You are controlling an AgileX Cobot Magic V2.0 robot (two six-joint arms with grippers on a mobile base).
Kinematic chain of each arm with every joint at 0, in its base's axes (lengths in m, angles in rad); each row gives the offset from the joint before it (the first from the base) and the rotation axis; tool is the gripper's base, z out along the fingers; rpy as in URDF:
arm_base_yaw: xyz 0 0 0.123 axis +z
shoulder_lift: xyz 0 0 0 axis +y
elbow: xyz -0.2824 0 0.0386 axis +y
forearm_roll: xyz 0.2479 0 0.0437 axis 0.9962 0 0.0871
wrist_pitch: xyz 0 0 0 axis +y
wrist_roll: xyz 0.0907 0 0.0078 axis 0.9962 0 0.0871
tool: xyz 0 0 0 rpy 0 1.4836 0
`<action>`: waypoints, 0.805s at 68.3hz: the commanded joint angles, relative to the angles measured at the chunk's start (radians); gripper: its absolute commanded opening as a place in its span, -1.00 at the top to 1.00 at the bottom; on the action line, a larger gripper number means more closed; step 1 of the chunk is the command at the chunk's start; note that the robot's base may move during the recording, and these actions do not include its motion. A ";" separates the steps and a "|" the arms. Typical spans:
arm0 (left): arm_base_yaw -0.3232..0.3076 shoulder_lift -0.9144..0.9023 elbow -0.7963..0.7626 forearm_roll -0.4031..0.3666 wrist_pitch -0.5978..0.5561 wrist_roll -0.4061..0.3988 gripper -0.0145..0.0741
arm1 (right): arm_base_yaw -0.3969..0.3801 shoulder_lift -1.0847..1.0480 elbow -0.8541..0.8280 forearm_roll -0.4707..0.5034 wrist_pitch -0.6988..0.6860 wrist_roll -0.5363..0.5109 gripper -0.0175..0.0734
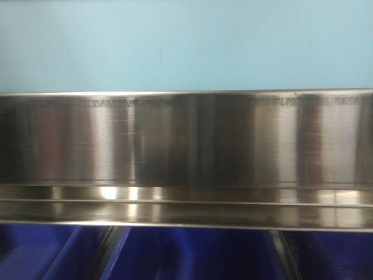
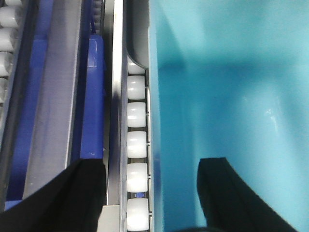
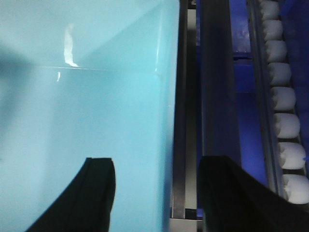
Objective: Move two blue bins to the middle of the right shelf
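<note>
Roller tracks (image 2: 136, 145) flank the light-blue bin (image 2: 231, 96) lengthwise; left fingers (image 2: 82, 193) and right fingers (image 3: 96, 193) spread.

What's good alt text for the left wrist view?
The open left gripper straddles the wall of a light-blue bin that fills the right side. A column of white rollers runs beside it, with a dark-blue bin further left.

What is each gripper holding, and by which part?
Nothing is gripped. The left gripper and the right gripper each straddle a side wall of the light blue bin, jaws open, clear of the wall.
</note>
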 commanded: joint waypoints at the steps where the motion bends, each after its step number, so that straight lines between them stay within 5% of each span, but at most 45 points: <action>1: 0.003 0.003 -0.004 -0.004 -0.005 0.001 -0.07 | -0.006 -0.008 0.020 -0.028 -0.007 0.016 0.01; 55: 0.003 0.025 0.076 -0.039 -0.005 0.001 -0.07 | -0.039 -0.005 0.056 0.042 -0.007 0.054 0.01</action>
